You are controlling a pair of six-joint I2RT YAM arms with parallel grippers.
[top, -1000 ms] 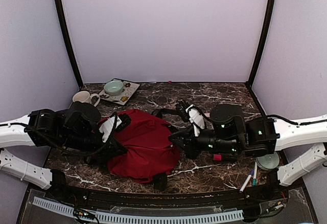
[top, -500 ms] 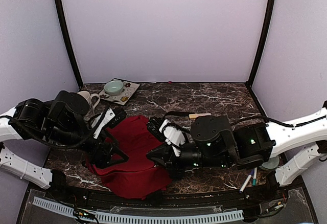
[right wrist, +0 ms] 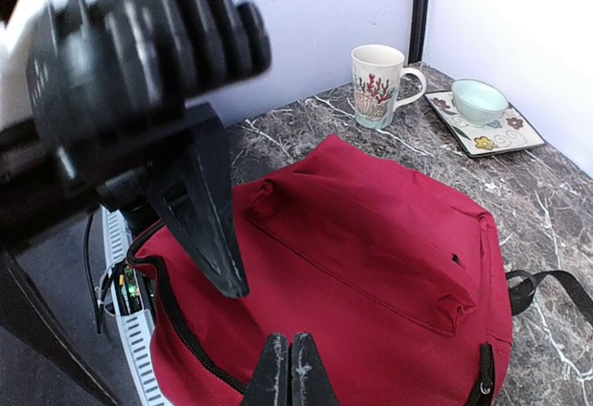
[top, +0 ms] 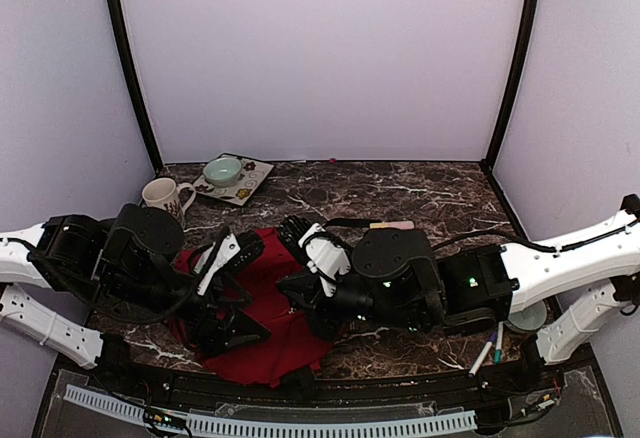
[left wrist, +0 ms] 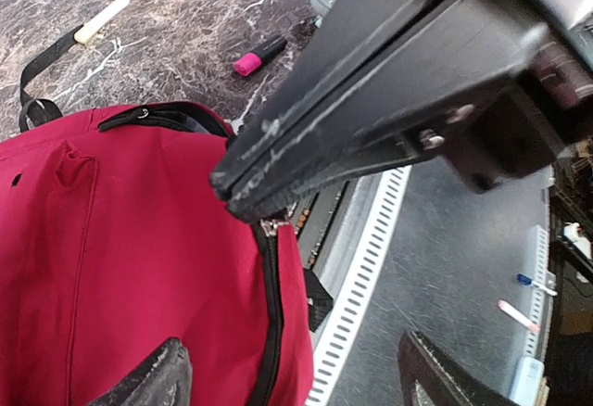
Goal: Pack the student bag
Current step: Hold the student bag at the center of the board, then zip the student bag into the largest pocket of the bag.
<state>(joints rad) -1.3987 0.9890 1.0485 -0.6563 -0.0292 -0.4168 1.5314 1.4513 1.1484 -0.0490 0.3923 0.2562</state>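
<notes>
The student bag [top: 270,348] is a dark-red backpack held up by my right gripper near the table's front edge, also seen in the left wrist view [left wrist: 120,258] and the right wrist view [right wrist: 371,248]. My right gripper [top: 287,294] is shut, its tips [left wrist: 233,188] pinched right at the metal zipper slider [left wrist: 272,228] on the bag's black zipper. My left gripper [top: 250,288] stands wide open over the bag's near corner, holding nothing [left wrist: 292,378]. One left finger [right wrist: 208,221] hangs just above the red fabric beside the right gripper [right wrist: 290,369].
A flowered mug [top: 165,196] and a tray [top: 250,183] with a pale green bowl [top: 222,170] sit at the back left. A pink highlighter [left wrist: 259,56], a cream marker [top: 390,225] and pens [top: 490,350] lie to the right. A white slotted rail [top: 270,423] runs along the front.
The left gripper has opened and let go of the bag. The right arm has swung left and nearer, and the bag has shifted with it toward the front edge.
</notes>
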